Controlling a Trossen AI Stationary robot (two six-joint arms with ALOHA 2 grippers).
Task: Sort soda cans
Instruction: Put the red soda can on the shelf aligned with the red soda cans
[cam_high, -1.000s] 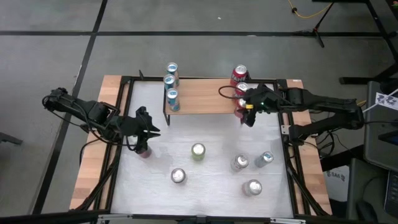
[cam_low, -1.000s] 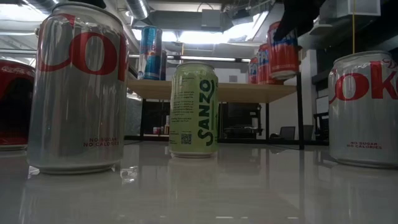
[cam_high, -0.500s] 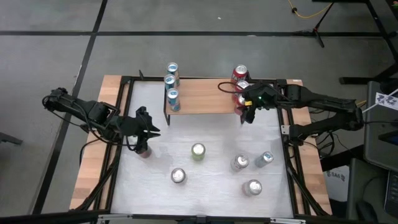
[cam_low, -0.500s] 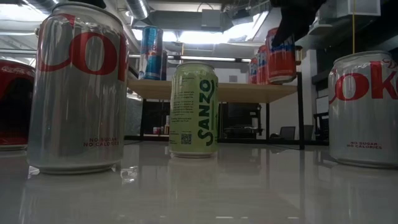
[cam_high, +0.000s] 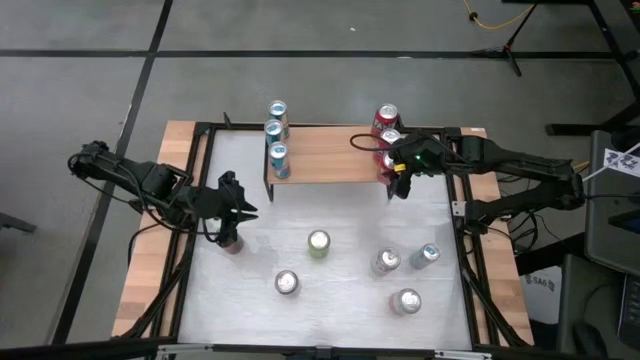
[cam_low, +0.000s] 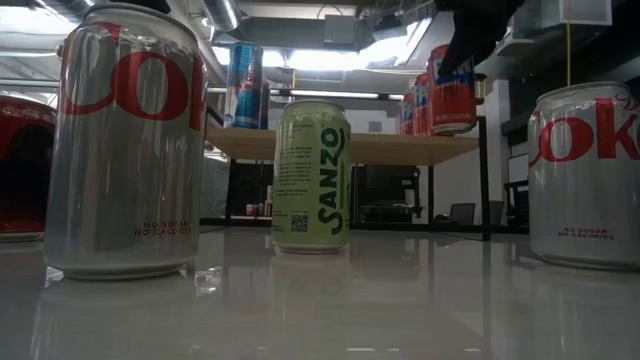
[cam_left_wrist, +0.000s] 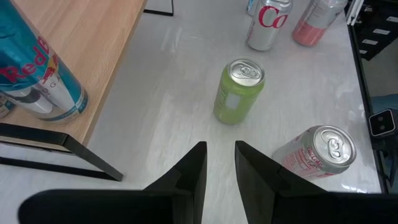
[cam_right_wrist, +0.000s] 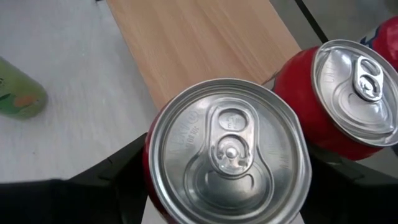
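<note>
A wooden shelf stands at the table's far side. Three blue soda cans stand on its left end and two red ones on its right end. My right gripper is shut on a third red can at the shelf's right near corner, next to those two. My left gripper hovers over the table's left part with a narrow gap and nothing between its fingers; a red can stands just near of it. A green can stands upright mid-table. My right gripper pinches the red can's upper side wall between its two fingers, one on each side just below the silver top. The fingers slant down from the table's right. The can stands upright at the shelf top; whether its base rests there I cannot tell.
Silver cans and a light blue one stand on the near half of the white table. The shelf's dark legs reach down to the table. A black frame borders the table.
My right gripper has carried the red can a little toward the other red cans and down toward the shelf top; the can, slightly tilted before, now stands upright.
</note>
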